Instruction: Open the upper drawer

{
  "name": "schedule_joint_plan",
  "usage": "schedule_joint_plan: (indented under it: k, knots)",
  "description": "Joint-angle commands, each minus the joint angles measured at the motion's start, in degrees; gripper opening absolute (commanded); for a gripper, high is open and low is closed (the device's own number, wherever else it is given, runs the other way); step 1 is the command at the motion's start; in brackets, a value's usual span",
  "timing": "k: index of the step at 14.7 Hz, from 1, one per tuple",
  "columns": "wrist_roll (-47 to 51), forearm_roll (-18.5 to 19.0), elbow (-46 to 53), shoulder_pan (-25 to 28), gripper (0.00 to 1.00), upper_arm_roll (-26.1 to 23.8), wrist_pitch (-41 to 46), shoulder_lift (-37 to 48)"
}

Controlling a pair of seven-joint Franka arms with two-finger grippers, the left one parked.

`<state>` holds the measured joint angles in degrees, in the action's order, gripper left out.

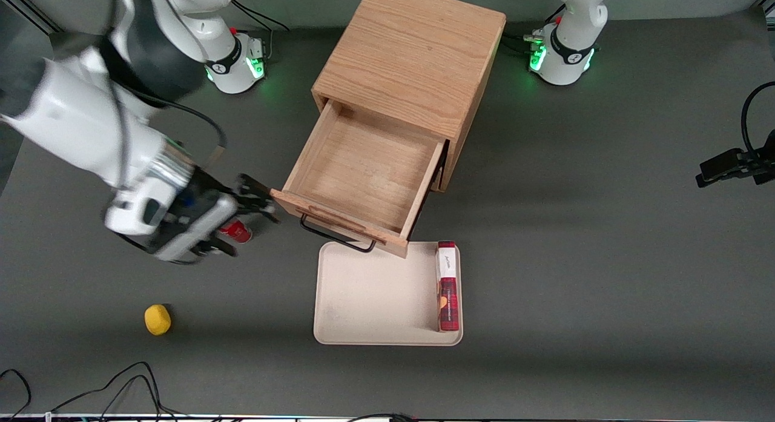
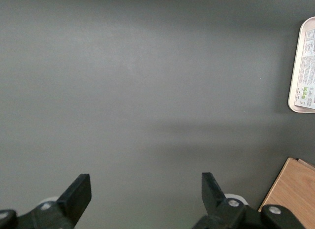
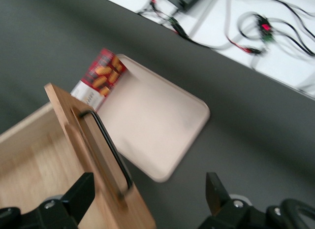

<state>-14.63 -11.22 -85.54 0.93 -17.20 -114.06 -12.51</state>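
The upper drawer (image 1: pixel 363 168) is a light oak box, pulled well out of the wooden cabinet (image 1: pixel 412 59), and its inside is bare. Its front carries a thin black wire pull (image 1: pixel 336 235). My right gripper (image 1: pixel 260 199) is open and empty. It sits just off the end of the drawer front that points toward the working arm's end of the table. In the right wrist view the drawer front (image 3: pixel 74 135) and the pull (image 3: pixel 109 150) lie between my open gripper's (image 3: pixel 147 194) fingers, with one finger (image 3: pixel 81 194) over the drawer. The lower drawer is hidden under the upper one.
A beige tray (image 1: pixel 375 295) lies in front of the drawer and holds a red biscuit box (image 1: pixel 448 286); both show in the right wrist view too, tray (image 3: pixel 157 125), box (image 3: pixel 101 74). A red can (image 1: pixel 237 231) lies under my gripper. A yellow lump (image 1: pixel 157 319) lies nearer the front camera.
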Motion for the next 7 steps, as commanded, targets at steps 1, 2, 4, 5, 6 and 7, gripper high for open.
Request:
schedule_joint_plan:
  k: [1, 2, 4, 5, 6, 7]
  knots:
    - [2.3, -1.9, -2.8, -2.2, 1.0, 6.3, 8.8, 7.0]
    - [2.4, -1.8, -3.1, -4.5, 1.0, 6.9, 11.6, 7.7]
    - [5.3, 0.7, -3.1, -7.6, 1.0, 7.3, 16.2, 8.7]
    - [9.5, 4.1, -3.1, -7.7, 1.0, 7.6, 18.1, 9.1]
    - [13.8, 7.3, -3.1, -7.7, 1.0, 7.6, 20.4, 9.6]
    - [16.8, 8.9, -3.1, -7.7, 1.0, 7.6, 22.2, 9.7]
